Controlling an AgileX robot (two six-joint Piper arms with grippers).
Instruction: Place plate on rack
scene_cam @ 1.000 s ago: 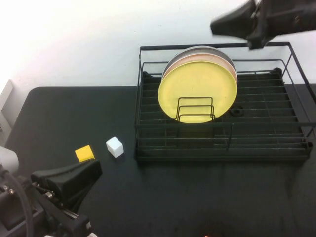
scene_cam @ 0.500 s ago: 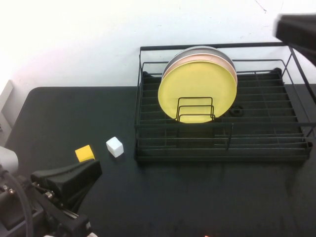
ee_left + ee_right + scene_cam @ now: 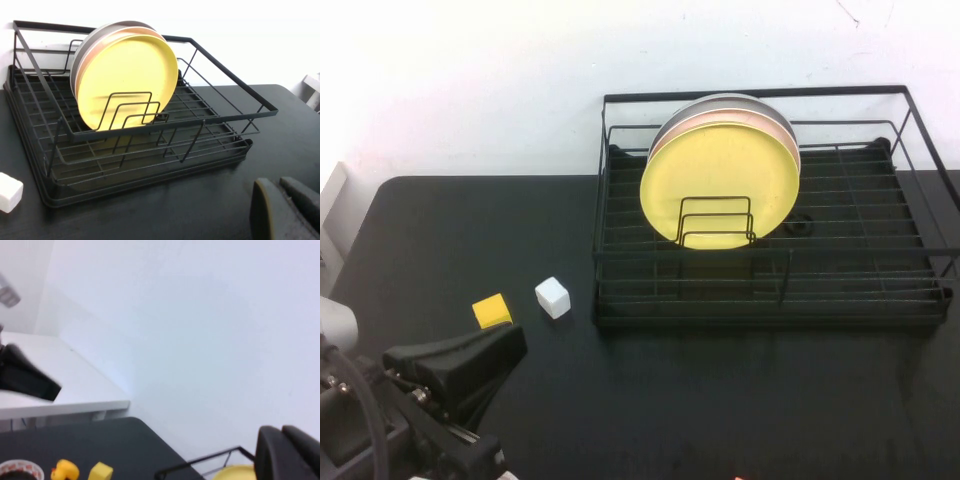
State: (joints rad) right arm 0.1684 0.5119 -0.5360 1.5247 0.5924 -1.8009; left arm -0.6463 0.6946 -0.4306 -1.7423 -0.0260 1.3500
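High view, nearest the robot: we found the left gripper (image 3: 485,358) parked high over the table (image 3: 740,400) at the near left corner, its fingers drawn together and holding nothing. In the left wrist view the same gripper (image 3: 285,210) showed as two dark fingers lying side by side.

Just beyond it on the table lay a yellow block (image 3: 492,310) and a white cube (image 3: 552,297), near each other, the cube close to the rack's left side.

Farther back stood the rack, with the plate (image 3: 720,185) seated in it on edge. We noted the plate upright, leaning slightly back, its flat yellow face turned toward the robot and its lower rim behind the small wire loops (image 3: 716,222). Being round, it had no long axis; its disc ran parallel to the rack's long side. Behind it, touching or nearly so, stood a pink plate (image 3: 782,125) and a grey plate (image 3: 720,100). The left wrist view confirmed this stacking order (image 3: 127,82).

We did not see the right gripper in the high view. In the right wrist view its fingers (image 3: 290,452) appeared close together and empty, aimed at the wall, with the rack's rail at the frame's lower edge.

We judged the placement done: the plate was racked and no gripper touched it.
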